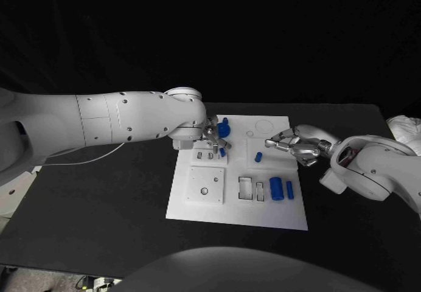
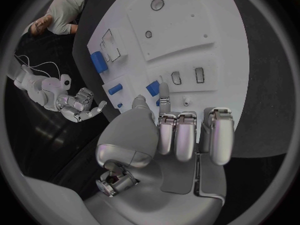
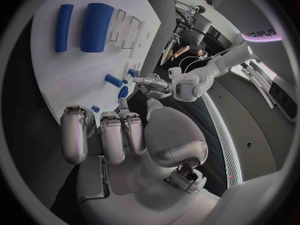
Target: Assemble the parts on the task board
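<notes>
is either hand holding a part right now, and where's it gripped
The left hand holds nothing yet, thumb and fingertip apart over a small blue part. The right hand holds nothing, fingers apart above the task board.

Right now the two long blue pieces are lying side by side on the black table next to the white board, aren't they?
Not quite. The two long blue pieces do lie side by side, but on the white task board itself, near its right edge, not on the black table. The head view shows white board all around them.
</notes>
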`<action>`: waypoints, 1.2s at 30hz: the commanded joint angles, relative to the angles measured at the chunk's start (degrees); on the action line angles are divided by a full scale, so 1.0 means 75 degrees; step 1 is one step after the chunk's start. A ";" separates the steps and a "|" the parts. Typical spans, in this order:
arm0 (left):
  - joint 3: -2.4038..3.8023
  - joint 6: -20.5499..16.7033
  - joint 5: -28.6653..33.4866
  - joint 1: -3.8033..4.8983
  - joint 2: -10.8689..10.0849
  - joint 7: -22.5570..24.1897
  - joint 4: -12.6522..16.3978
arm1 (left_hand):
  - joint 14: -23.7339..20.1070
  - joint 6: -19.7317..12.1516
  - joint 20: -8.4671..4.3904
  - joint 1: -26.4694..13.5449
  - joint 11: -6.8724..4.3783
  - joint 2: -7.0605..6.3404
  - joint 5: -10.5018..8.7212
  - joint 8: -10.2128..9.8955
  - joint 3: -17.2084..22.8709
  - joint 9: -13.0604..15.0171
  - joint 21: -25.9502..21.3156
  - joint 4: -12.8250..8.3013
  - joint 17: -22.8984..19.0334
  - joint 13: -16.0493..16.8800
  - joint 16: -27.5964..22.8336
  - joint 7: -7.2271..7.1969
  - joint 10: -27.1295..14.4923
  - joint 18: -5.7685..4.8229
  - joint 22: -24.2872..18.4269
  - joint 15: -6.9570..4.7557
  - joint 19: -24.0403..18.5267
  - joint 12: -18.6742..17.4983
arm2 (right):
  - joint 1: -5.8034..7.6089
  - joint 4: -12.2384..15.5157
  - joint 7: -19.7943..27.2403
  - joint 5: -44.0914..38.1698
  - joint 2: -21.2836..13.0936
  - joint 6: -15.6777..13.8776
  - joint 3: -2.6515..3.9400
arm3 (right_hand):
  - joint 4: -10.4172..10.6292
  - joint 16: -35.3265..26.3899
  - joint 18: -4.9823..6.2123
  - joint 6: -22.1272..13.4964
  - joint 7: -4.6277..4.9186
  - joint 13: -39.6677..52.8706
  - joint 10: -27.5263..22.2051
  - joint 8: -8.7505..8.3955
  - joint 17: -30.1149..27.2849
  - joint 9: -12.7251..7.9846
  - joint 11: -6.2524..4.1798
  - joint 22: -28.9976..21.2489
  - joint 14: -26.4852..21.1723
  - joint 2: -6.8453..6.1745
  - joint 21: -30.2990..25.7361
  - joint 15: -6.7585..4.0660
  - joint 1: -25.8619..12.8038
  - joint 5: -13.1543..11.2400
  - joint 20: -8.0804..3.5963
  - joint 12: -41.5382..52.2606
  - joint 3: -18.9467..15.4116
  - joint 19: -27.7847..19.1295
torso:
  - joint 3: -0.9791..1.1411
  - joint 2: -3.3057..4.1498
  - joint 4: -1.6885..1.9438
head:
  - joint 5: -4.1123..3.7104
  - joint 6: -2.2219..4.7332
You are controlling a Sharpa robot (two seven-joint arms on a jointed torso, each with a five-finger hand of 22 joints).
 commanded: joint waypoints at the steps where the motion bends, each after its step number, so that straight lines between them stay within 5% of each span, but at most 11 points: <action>1: 0.0002 0.0128 -0.0066 -0.0005 0.0011 -0.0062 -0.0002 | 0.0831 0.0046 0.0040 0.0142 -0.0027 0.0046 -0.0002 0.0028 0.0031 0.0073 0.0018 -0.0026 0.2009 0.1981 0.0019 0.0002 0.0861 -0.0113 0.2012 0.0013 0.0796 -0.0044 | -0.0009 -0.0006 -0.0033 -0.0001 0.0007 0.0136 -0.0002 | -0.0003 0.0026 0.0073 0.0048 0.0003 0.2012 0.0781 0.0030 0.2010 -0.0011 0.0050 0.1539 0.0797 0.0004 -0.0027 0.0045 0.0043 0.0045 0.0010 0.0029 -0.0058 -0.0041 | 0.0000 -0.0002 0.0005 | 0.0012 0.0001; 15: 0.0002 0.0086 0.0502 -0.0047 0.0019 -0.0071 -0.0117 | 0.0831 0.0005 0.0008 -0.0091 -0.0056 0.0095 -0.0405 0.0143 -0.0020 0.0612 0.0018 -0.0014 0.2009 0.1981 0.0019 -0.0024 0.0861 -0.0113 0.2012 -0.0020 0.0796 -0.0044 | -0.0034 -0.0033 -0.0068 -0.0001 0.0006 0.0143 -0.0003 | 0.0004 0.0026 0.0081 0.0045 0.0007 0.2012 0.0781 0.0028 0.2010 -0.0019 0.0053 0.1528 0.0797 0.0012 -0.0054 0.0047 0.0021 0.0045 0.0011 0.0029 -0.0076 -0.0068 | -0.0002 -0.0003 0.0004 | 0.0031 0.0001; 36: 0.0002 0.0053 0.0689 -0.0087 0.0112 -0.0071 -0.0236 | 0.0831 -0.0134 0.0008 -0.0044 -0.0046 0.0107 -0.0191 0.0068 0.0031 0.0841 0.0018 -0.0033 0.2009 0.1981 0.0019 -0.0008 0.0861 -0.0113 0.2012 -0.0014 0.0796 -0.0044 | -0.0049 -0.0062 -0.0127 -0.0001 0.0014 0.0183 -0.0003 | 0.0005 0.0026 0.0091 0.0044 0.0012 0.2012 0.0781 0.0028 0.2010 -0.0027 0.0057 0.1514 0.0797 0.0025 -0.0089 0.0050 0.0000 0.0046 0.0013 0.0029 -0.0093 -0.0103 | 0.0000 -0.0006 -0.0002 | 0.0050 0.0001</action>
